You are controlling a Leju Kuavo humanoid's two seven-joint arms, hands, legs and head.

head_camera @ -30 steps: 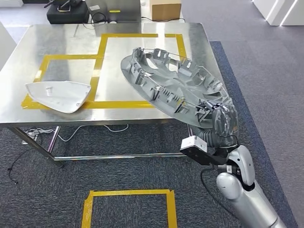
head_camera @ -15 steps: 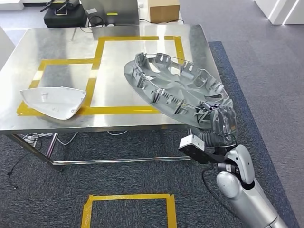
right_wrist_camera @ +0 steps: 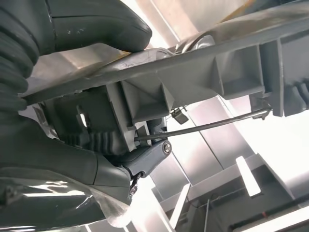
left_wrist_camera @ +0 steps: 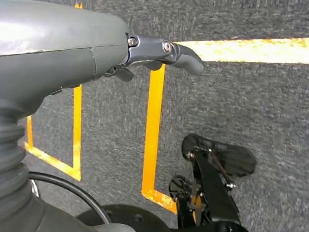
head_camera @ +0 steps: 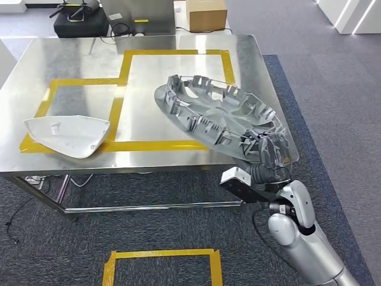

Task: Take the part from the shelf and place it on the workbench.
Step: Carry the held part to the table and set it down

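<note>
The right hand (head_camera: 274, 152) is closed on the near right rim of the grey wheel cover (head_camera: 220, 119), with the thumb (right_wrist_camera: 98, 24) on one face of the rim and the darker fingers (right_wrist_camera: 146, 157) curled against the ribbed inner side. The wheel cover is held tilted, inner side up, above the right part of the steel tabletop (head_camera: 81, 59); its far left edge is low over the surface, and contact with the tabletop cannot be determined. The part lies largely over the larger rectangle of yellow tape (head_camera: 171, 53) marked on the tabletop. A white curved panel (head_camera: 67, 136) rests on the near left of the tabletop, overlapping the smaller taped outline. The left hand (left_wrist_camera: 160, 50) hangs over grey carpet (left_wrist_camera: 233, 101) marked with yellow floor tape (left_wrist_camera: 153, 130); nothing is held in it, and one dark finger is extended straight. A cardboard box (head_camera: 206, 14) stands on a raised surface beyond the far edge of the tabletop.
</note>
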